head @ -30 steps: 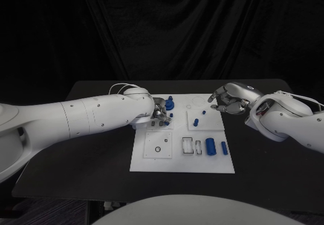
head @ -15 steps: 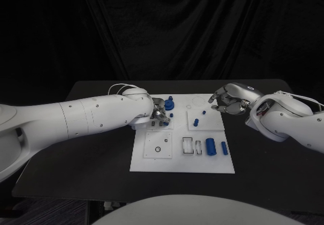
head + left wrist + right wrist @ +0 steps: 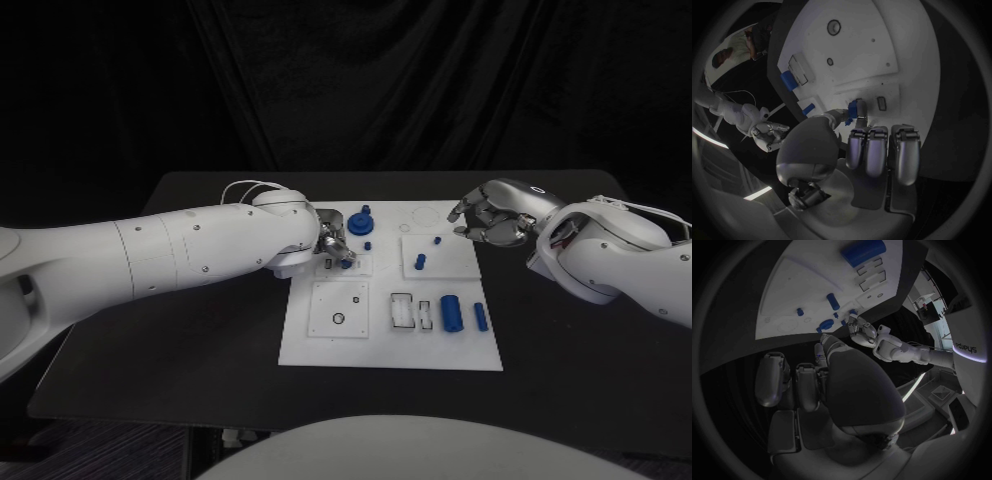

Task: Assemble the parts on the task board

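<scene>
The white task board (image 3: 389, 345) lies in the middle of the table. My left hand (image 3: 335, 246) hovers low over its far left panel and pinches a small blue part (image 3: 854, 108) between thumb and finger, right beside a small slot (image 3: 881, 103). A low, round blue piece lies just past that hand. My right hand (image 3: 488, 220) hangs over the board's far right corner with its fingers curled in; nothing plainly shows between them. A blue peg (image 3: 418, 261) and a smaller one (image 3: 436, 240) stand on the far right panel.
A thick blue cylinder (image 3: 450, 311) and a slim blue piece (image 3: 479, 316) lie at the board's near right, next to two rectangular slots (image 3: 401, 310). A round hole (image 3: 338, 319) marks the near left panel. The black table (image 3: 173, 350) spreads on both sides.
My left arm has shifted slightly, while its hand stays over the same panel with the small part. The right hand has not moved.
</scene>
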